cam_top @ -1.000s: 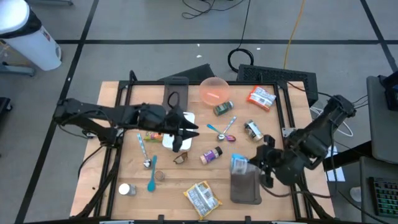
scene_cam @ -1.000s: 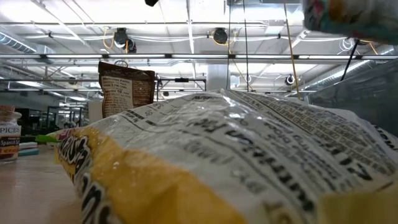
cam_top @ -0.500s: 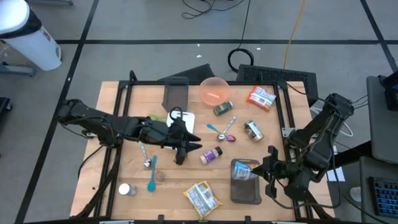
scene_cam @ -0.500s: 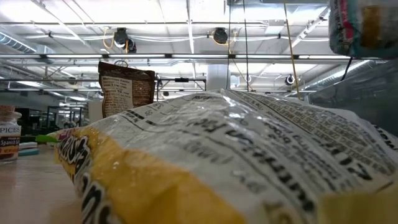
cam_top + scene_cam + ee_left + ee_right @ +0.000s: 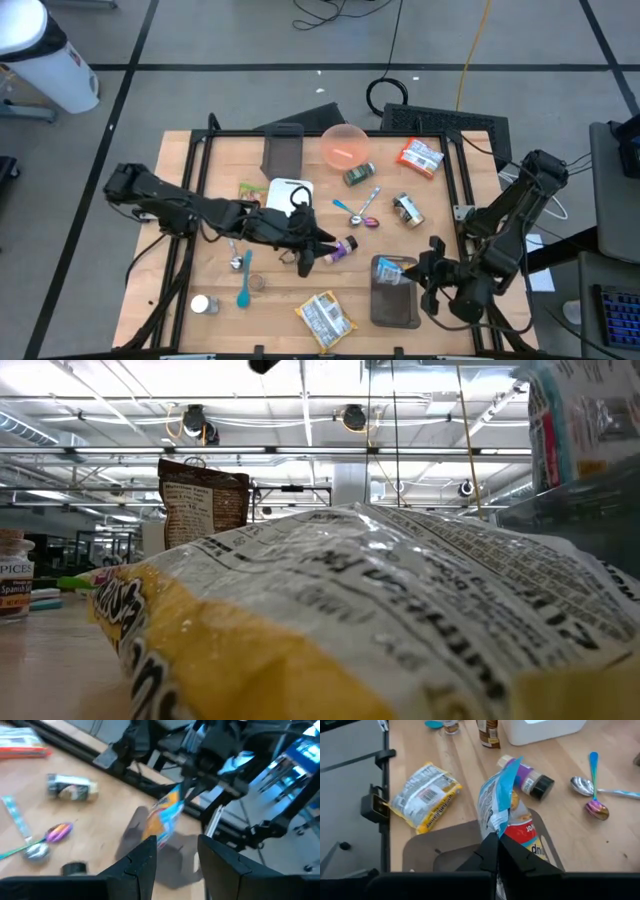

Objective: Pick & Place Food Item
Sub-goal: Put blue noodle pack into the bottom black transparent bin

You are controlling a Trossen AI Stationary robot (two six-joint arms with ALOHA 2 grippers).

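Note:
My right gripper (image 5: 422, 274) is shut on a blue and orange snack bag (image 5: 388, 269) over a dark grey tray (image 5: 396, 308) at the table's near right. The bag also shows in the right wrist view (image 5: 501, 802), in the left wrist view (image 5: 165, 815) and at the top right of the low view (image 5: 580, 420). My left gripper (image 5: 318, 246) is open and empty at mid table, just left of a purple-labelled spice bottle (image 5: 341, 247) lying on its side. My right gripper pinches the bag's blue edge (image 5: 492, 827) between its two fingers. The fingers come from the table's right side, slanting down. The bag stands on edge, upright over the tray; whether its lower end (image 5: 530, 847) touches the tray I cannot tell.
A yellow snack bag (image 5: 325, 317) lies near the front edge, left of the tray. A white container (image 5: 288, 192), pink bowl (image 5: 345, 145), orange packet (image 5: 421, 156), can (image 5: 407, 209), jar (image 5: 359, 174), spoons (image 5: 355, 208) and a second dark tray (image 5: 283, 150) lie farther back.
My left gripper has gone from over the white container toward the table's right and near edge, ending beside the spice bottle. My right gripper has carried the snack bag toward the near edge, over the dark tray, and lowered it.

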